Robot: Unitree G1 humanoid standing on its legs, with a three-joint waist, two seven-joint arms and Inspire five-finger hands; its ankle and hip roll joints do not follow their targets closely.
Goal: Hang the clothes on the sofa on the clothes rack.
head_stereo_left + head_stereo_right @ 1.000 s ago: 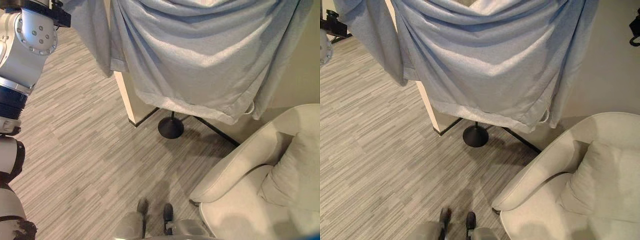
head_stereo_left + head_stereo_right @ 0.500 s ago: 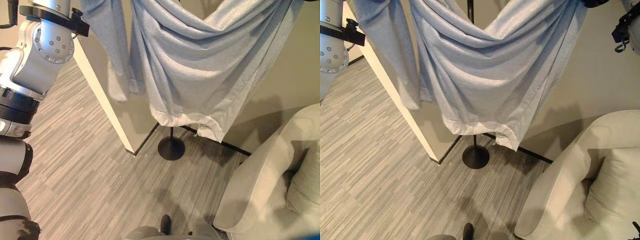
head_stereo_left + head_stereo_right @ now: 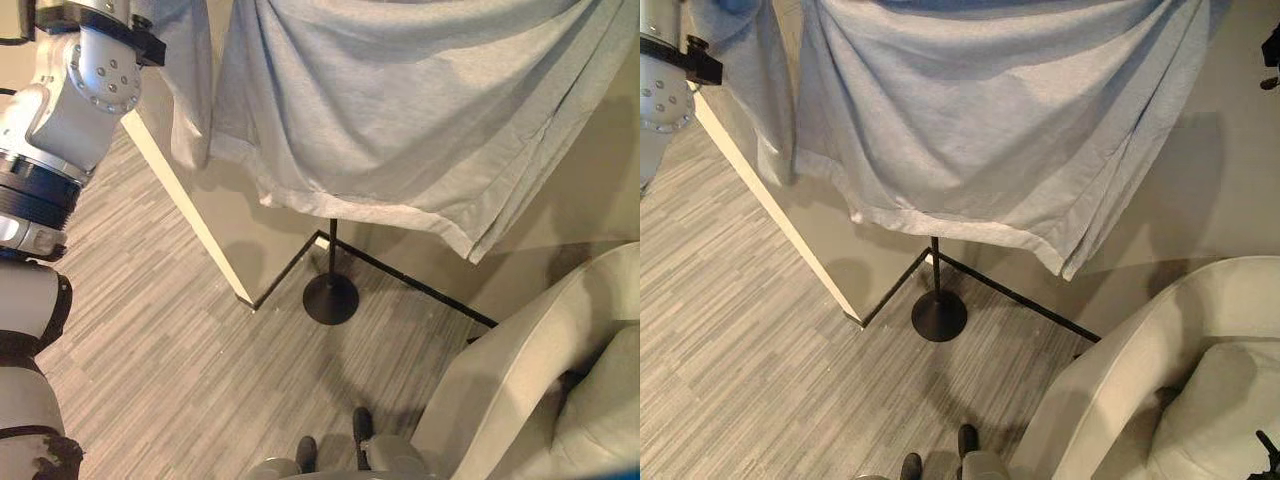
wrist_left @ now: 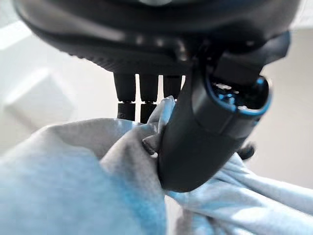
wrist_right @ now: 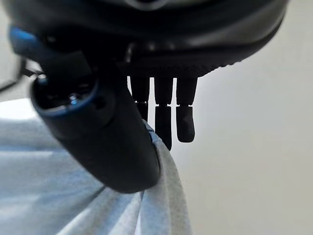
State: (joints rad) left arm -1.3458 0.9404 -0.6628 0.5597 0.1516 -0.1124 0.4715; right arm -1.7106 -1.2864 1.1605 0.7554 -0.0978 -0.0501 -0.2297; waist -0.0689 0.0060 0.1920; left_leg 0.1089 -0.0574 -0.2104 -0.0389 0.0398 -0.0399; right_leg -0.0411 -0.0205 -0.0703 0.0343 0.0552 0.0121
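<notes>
Above one rack stand, one grey garment hangs, pinched by left robot hand and right robot hand; one sofa nearby.

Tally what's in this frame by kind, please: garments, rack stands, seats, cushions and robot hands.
Garments: 1, grey top
Rack stands: 1, black base
Seats: 1, sofa
Cushions: 1
Hands: 2, left hand and right hand, each pinching the top
Total: 6
</notes>
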